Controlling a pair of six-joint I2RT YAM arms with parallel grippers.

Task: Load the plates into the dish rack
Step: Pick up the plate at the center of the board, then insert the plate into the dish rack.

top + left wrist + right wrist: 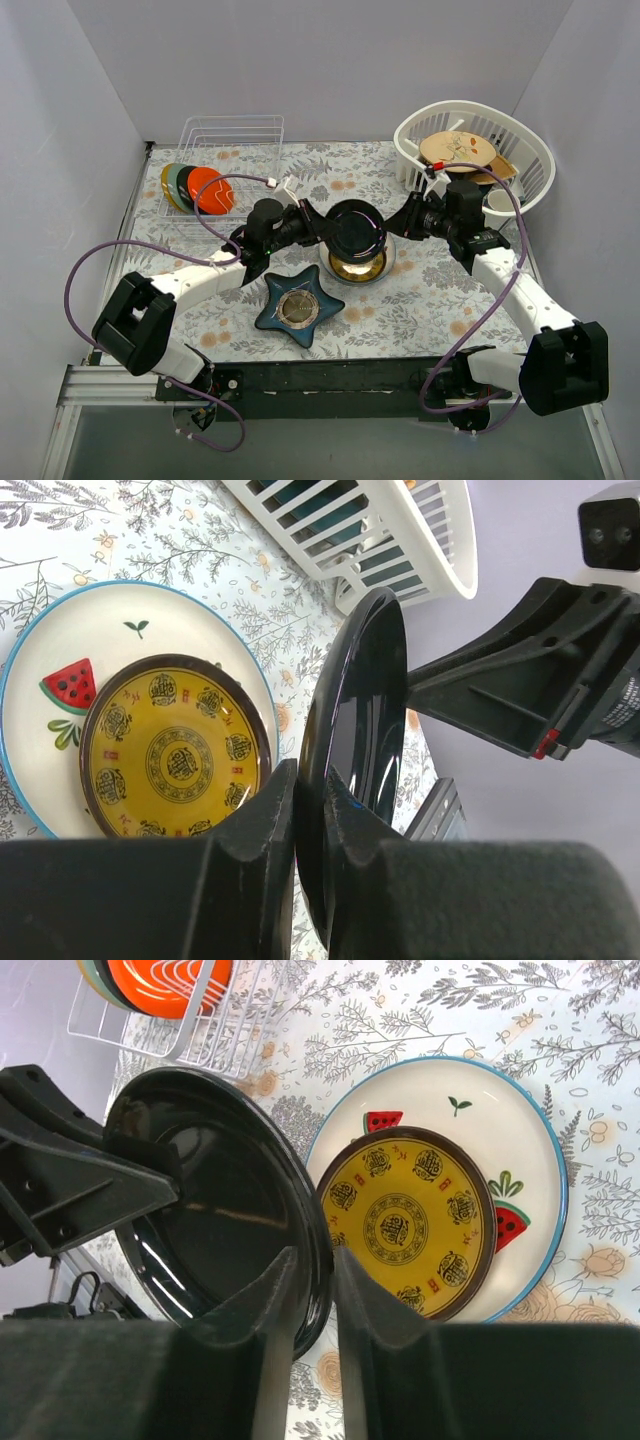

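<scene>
A glossy black plate (355,228) (365,700) (220,1210) hangs on edge over the middle of the table, between both arms. My left gripper (318,228) (308,775) is shut on its left rim. At the opposite rim my right gripper (393,228) (315,1255) straddles the edge, open, with a small gap at one finger. Below lies a yellow plate with brown pattern (175,745) (405,1225) on a white watermelon plate (60,650) (500,1110). The wire dish rack (232,135) (230,1030) at the back left holds upright plates (195,188), orange-red nearest.
A dark blue star-shaped dish (298,306) lies in front of the stack, near the arm bases. A white slotted basket (530,160) (400,530) at the back right holds a tan plate (455,150) and other dishes. Purple cables loop beside both arms.
</scene>
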